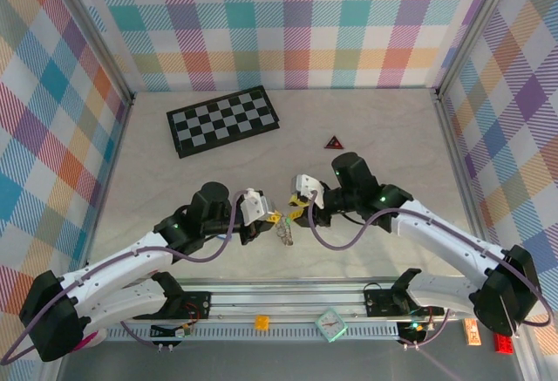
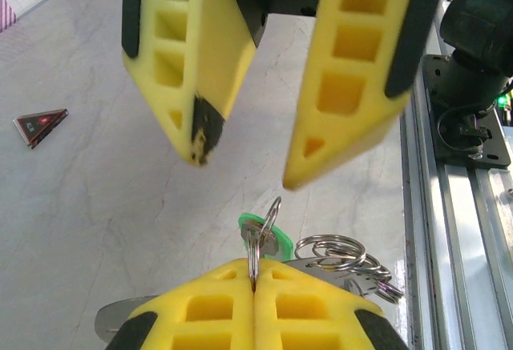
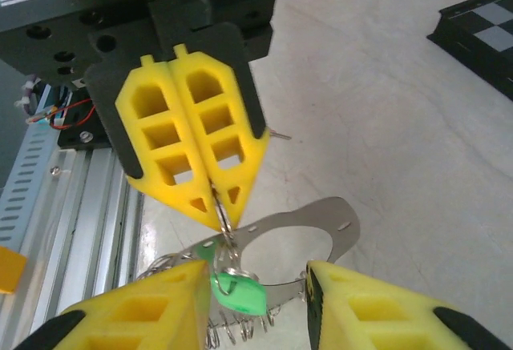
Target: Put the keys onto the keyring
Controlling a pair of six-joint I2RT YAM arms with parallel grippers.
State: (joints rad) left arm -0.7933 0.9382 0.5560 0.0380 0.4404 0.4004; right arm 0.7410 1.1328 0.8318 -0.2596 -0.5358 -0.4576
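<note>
High above the table, well ahead of the mounting rail (image 1: 288,307), the left gripper (image 2: 254,287) has its yellow fingers pressed together. They are clamped on a small split ring (image 2: 255,258) that stands upright out of the fingertips. The green-headed key (image 2: 248,223) hangs on that ring, its plastic head just behind the wire. Directly opposite, the right gripper (image 2: 244,167) hovers with its jaws apart, holding nothing. From its own wrist camera its fingertips straddle the green head (no contact evident).

A cluster of silvery rings (image 2: 345,255) hangs in the air just beside the left fingers, toward the rail. It is linked to the clamped ring. A flat curved metal strip (image 3: 325,220) hangs beneath the key.

Further out, a dark red-edged triangle (image 1: 333,143) sits on the pale tabletop (image 1: 392,128). A black-and-white checkerboard (image 1: 222,119) lies near the back wall, well apart from both grippers.
</note>
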